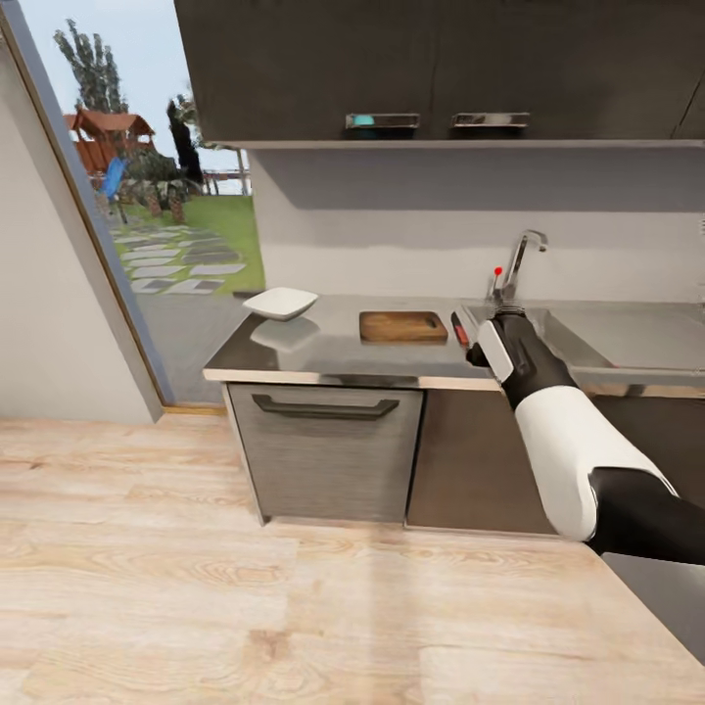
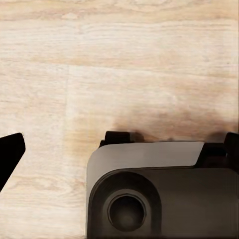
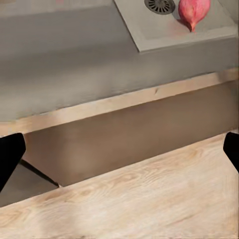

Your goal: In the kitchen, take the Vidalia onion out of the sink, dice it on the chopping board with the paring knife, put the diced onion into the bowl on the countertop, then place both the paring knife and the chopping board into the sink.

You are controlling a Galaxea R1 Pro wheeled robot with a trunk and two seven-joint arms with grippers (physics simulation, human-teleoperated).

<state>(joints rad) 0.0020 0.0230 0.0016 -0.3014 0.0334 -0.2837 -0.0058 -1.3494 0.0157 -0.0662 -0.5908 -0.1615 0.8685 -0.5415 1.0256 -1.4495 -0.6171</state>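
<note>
The Vidalia onion point(image 3: 193, 12), reddish with a pointed tip, lies in the sink point(image 3: 149, 35) beside the drain. My right gripper point(image 3: 119, 157) is open and empty, held over the countertop's front edge, short of the basin. On the countertop point(image 1: 333, 352) the brown chopping board point(image 1: 402, 326) lies flat, with the red-handled paring knife point(image 1: 459, 331) just to its right. The white bowl point(image 1: 281, 303) stands at the left end. The sink point(image 1: 607, 338) with its faucet point(image 1: 519, 257) is to the right of the knife. My left gripper point(image 2: 119, 149) is open over the floor.
Dark wall cabinets point(image 1: 441, 69) hang above the counter. A grey drawer front point(image 1: 328, 446) sits below the bowl and board. A glass door point(image 1: 166, 215) opens to a garden on the left. My own base point(image 2: 159, 199) shows under the left gripper on wooden floor point(image 1: 245, 607).
</note>
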